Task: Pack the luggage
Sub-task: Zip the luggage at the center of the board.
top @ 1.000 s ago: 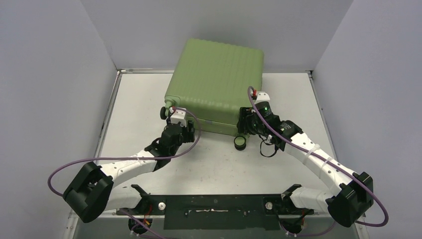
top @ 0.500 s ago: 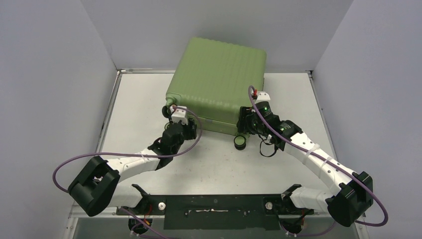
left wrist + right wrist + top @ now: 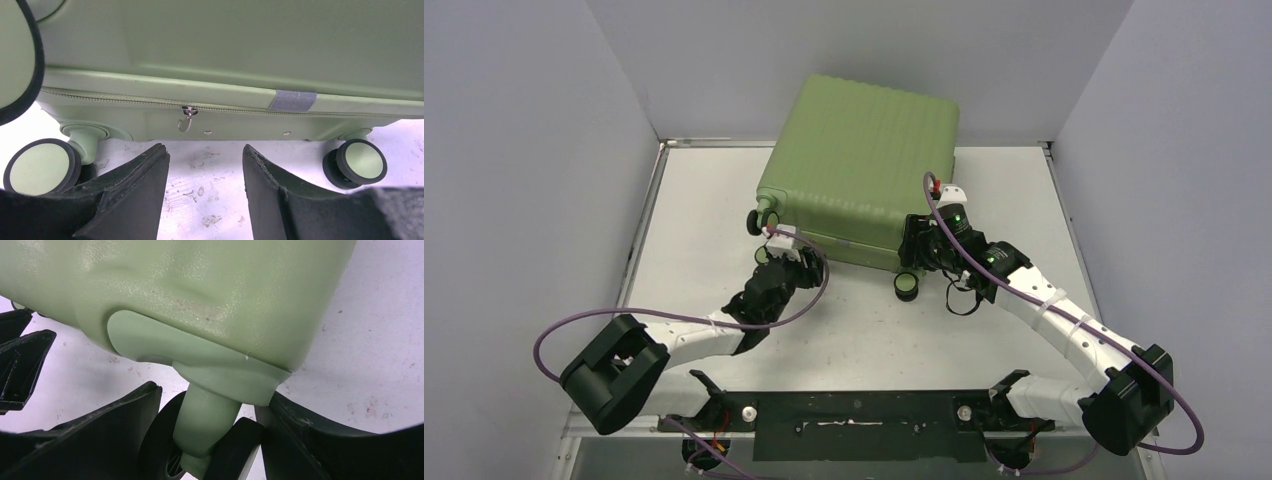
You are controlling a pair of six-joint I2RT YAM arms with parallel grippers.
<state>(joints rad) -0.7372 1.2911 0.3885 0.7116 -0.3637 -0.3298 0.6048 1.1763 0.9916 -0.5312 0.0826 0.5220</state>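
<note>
1. The large light-green hard-shell suitcase [image 3: 864, 150] lies flat with its ribbed shell up, at the middle of the far edge of the pale grey table [image 3: 854, 335]. Its wheel end faces the near edge. The two shells are together.
2. My left end effector [image 3: 206, 162] sits low over the table, just off the suitcase's near left corner and pointing at the wheel end. Its fingers are spread with nothing between them; only bare, scuffed table shows in the gap.
3. From my left wrist I see the zip line running straight across the seam. The small metal zip pull [image 3: 186, 119] hangs down from it, opposite the gap and apart from both fingers.
4. A short grey fabric tab [image 3: 292, 100] crosses the seam to the right of the pull.
5. Black-tyred wheels with green hubs stand on the table at either end of the lower shell, one on the left [image 3: 40, 167] and one on the right [image 3: 361, 161].
6. My right end effector [image 3: 210, 407] is at the suitcase's near right corner. Its fingers sit on either side of a caster, with the green caster stem [image 3: 205, 425] coming down between them.
7. The fingers look to be against the caster's black wheel. I cannot tell whether they are clamped on it.
</note>
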